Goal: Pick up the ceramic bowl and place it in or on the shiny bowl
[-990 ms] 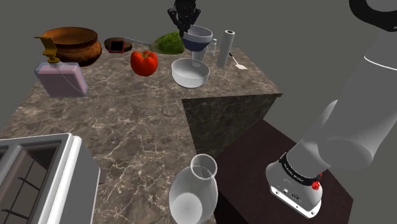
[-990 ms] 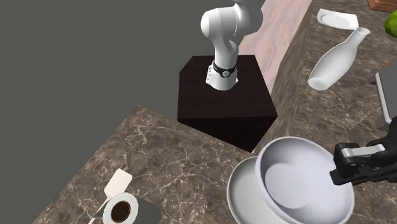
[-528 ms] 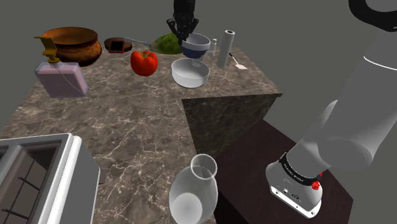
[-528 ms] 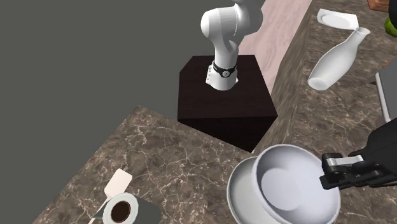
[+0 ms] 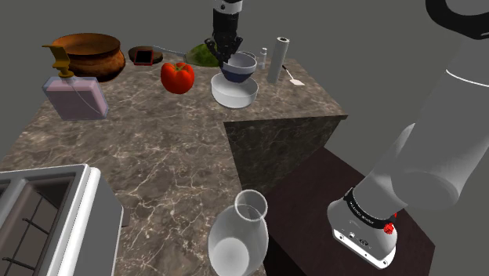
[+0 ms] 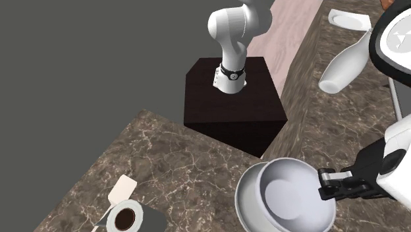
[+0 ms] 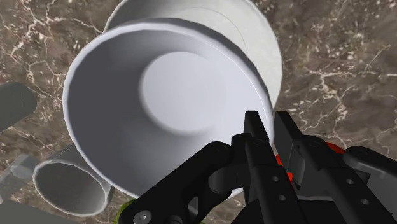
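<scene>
My black gripper (image 5: 229,56) is shut on the rim of a pale bowl (image 5: 240,67) whose outside looks darker. The bowl hangs tilted, its base dipping into a wider pale bowl (image 5: 233,94) on the marble counter; whether the two touch I cannot tell. In the second exterior view the held bowl (image 6: 290,201) covers most of the wider bowl (image 6: 244,195), with the gripper (image 6: 324,185) at its rim. In the wrist view the fingers (image 7: 253,130) pinch the held bowl's (image 7: 153,95) wall, and the wider bowl (image 7: 264,44) shows behind it.
A red tomato (image 5: 178,77), a leafy green thing (image 5: 204,53) and an upright grey cylinder (image 5: 277,59) stand close around the bowls. Farther off are a brown bowl (image 5: 86,53), a soap dispenser (image 5: 74,94), a dark pan (image 6: 125,218) and a glass carafe (image 5: 239,235) near the counter's edge.
The gripper has come down with the bowl and shifted slightly to the shoulder view's left, bringing the held bowl from above the wider bowl down into its mouth.
</scene>
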